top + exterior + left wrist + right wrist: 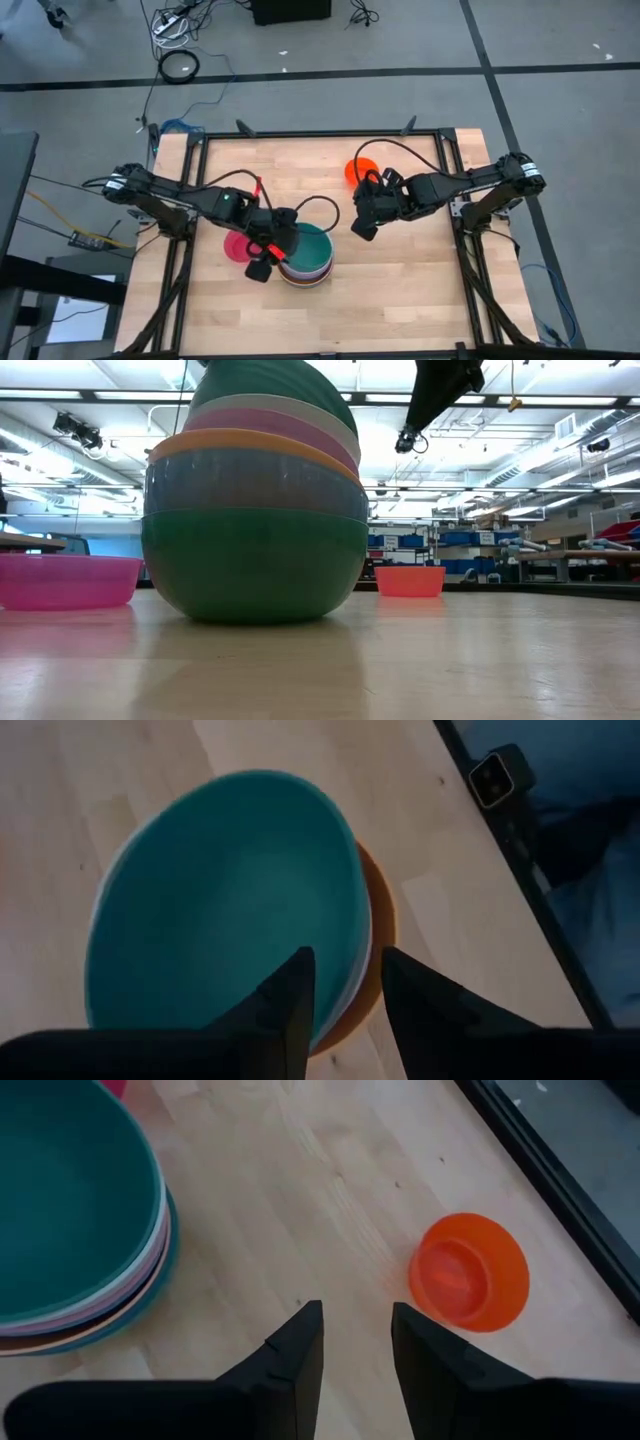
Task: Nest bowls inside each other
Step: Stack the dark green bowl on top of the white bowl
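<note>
A stack of nested bowls [308, 258] stands on the wooden table. In the low view the stack [255, 530] shows green at the bottom, then blue, orange, pink and white. A teal bowl [220, 900] lies tilted on top. My left gripper [345, 970] hangs open above the stack's left side, one finger over the teal bowl's inside and one beyond its rim. A pink bowl [236, 246] rests on its base left of the stack. A small orange bowl [470, 1270] stands at the far right. My right gripper [355, 1330] hangs open over bare wood between the two. My left gripper comes at the teal bowl's rim [362, 910] slanting down from the table's left, with the rim passing between its open fingers. I cannot tell whether either finger touches it.
Black frame rails [320, 133] run round the tabletop. A small camera [492, 778] sits at the table's edge beyond the stack. Bare wood [400, 290] lies near and right of the stack.
</note>
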You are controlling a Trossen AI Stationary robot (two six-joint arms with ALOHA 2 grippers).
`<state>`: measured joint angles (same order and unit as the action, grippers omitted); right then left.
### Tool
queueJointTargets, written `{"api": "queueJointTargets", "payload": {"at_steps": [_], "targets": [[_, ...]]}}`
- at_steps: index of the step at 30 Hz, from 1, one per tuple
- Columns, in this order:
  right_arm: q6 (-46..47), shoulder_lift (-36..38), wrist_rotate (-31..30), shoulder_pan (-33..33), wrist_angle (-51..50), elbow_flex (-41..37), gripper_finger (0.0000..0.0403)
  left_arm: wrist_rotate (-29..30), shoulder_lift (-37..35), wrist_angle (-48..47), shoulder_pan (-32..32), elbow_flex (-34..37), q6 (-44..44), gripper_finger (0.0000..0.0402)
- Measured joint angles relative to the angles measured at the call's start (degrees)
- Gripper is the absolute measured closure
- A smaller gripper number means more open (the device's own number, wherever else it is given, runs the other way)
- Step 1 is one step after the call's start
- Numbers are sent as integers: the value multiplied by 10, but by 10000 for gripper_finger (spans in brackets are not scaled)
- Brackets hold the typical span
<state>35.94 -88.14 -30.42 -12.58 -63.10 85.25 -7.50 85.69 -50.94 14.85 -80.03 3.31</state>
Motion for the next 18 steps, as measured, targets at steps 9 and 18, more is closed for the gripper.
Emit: {"api": "queueJointTargets", "payload": {"at_steps": [9, 18], "targets": [[0, 0, 0, 0, 2, 0, 296, -55, 0, 65, 0, 49, -35, 275], [0, 0, 0, 0, 2, 0, 296, -55, -1, 67, 0, 48, -40, 275]]}}
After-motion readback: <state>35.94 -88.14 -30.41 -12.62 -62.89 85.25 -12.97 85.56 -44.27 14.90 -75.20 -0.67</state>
